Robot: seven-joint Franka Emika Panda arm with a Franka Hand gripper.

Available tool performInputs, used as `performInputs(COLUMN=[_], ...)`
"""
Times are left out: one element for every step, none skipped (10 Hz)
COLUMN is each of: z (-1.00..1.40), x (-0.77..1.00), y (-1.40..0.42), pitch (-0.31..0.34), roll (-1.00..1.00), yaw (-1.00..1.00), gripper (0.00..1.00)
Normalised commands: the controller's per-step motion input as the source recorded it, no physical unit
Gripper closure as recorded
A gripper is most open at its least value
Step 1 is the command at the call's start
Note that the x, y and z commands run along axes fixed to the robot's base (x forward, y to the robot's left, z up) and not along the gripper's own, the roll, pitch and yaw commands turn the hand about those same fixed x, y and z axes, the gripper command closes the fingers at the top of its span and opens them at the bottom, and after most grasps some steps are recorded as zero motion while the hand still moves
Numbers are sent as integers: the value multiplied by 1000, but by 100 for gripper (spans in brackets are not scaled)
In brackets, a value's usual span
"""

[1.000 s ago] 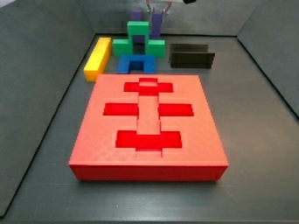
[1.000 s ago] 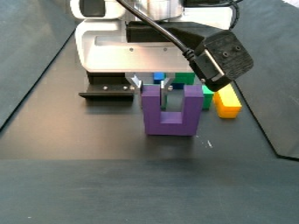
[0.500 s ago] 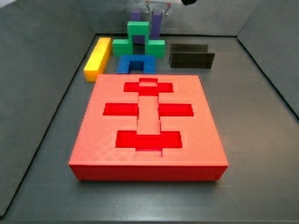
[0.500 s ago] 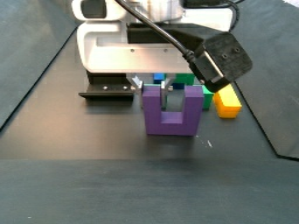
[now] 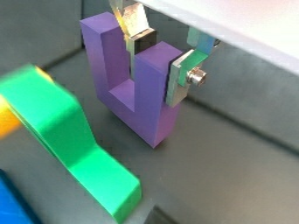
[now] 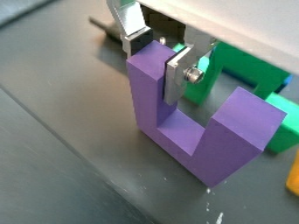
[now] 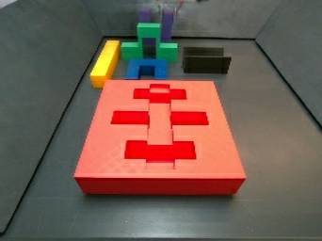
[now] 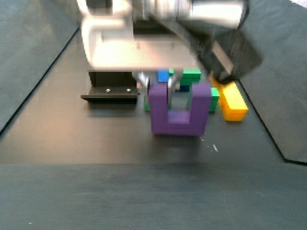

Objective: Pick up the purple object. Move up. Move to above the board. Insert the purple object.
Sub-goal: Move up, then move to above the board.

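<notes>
Straddling one prong of purple object (image 6: pixel 193 131) | gripper (image 6: pixel 158 57) clamped | arm blurred in side view

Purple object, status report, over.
End effector down at the purple object, fingers straddling one prong. Block just lifted off the floor. Green block close beside; board unobstructed.

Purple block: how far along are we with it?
Nothing is finished. In hand: the end effector straddles one prong of the purple block, which is held just off the floor in front of the green block; the gripper is closed. Left: lift higher, carry to the red board, insert.
</notes>
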Motion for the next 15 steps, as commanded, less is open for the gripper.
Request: performInputs(z=[574,192,1400,1400,1400,1400,1400,630,206,137,128,130,129,128,130], x=[1,29,0,-30,-39,9,40,16,28,-117,-121,-128,-139,-131,-130], y=[12,11,0,-3,-2,9,15,5,2,-1400,-1400,-1400,-1400,-1400,-1400], pitch=[23,12,0,36,27,27,83,99,75,85,86,18,-25,-18,-2], roll=[16,35,0,-12,10,12,-4,0,7,-118,-107,-10,-14,-3,23], yaw=[15,13,0,-9,-12,2,-4,-6,-4,342,331,243,109,62,24], gripper=[100,100,100,100,100,100,100,100,100,100,100,100,100,100,100])
